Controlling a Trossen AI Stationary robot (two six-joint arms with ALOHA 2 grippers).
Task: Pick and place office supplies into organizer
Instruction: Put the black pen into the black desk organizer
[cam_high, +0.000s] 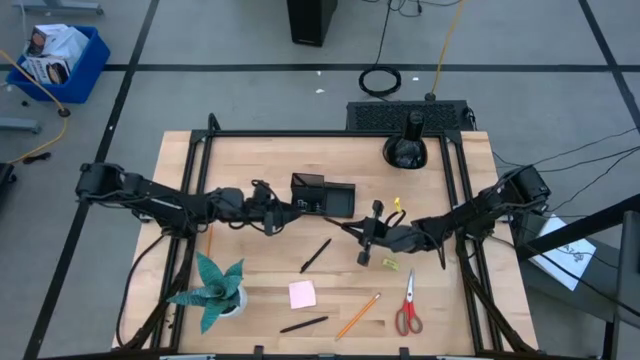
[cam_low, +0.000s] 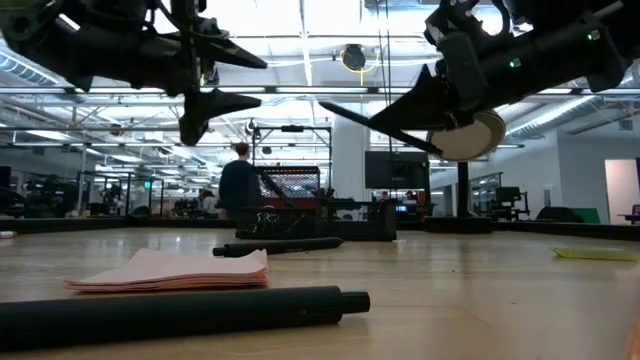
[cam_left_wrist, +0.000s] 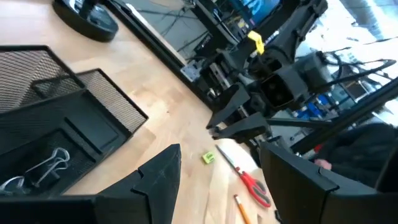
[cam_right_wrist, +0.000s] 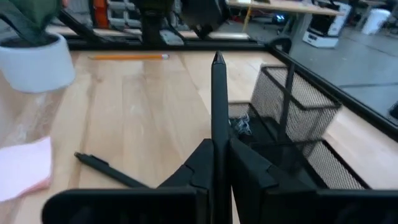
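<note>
The black mesh organizer (cam_high: 322, 195) stands at the table's middle, toward the far side, with binder clips (cam_left_wrist: 43, 168) in a low compartment. My left gripper (cam_high: 290, 210) hovers open just left of it, nothing between its fingers. My right gripper (cam_high: 360, 233) hangs right of the organizer, shut on a black pen (cam_right_wrist: 217, 93). On the table lie another black pen (cam_high: 316, 255), a pink sticky pad (cam_high: 302, 294), a third pen (cam_high: 304, 324), an orange pencil (cam_high: 358, 315), red-handled scissors (cam_high: 408, 305) and a small yellow piece (cam_high: 390, 264). My right gripper pinches the black pen between its two fingers at the pen's rear length (cam_right_wrist: 218, 138). The pen lies along the fingers, and its front end (cam_right_wrist: 217, 59) sticks out past their tips toward the organizer. The fingers come almost level from the table's right side. The pen is lifted clear of the table.
A teal spiky plant in a white pot (cam_high: 215, 290) stands near the front left. A round black domed object (cam_high: 405, 150) sits at the far right. A second orange pencil (cam_high: 209, 240) lies by the left frame rail. Black frame rails (cam_high: 462, 200) border the table.
</note>
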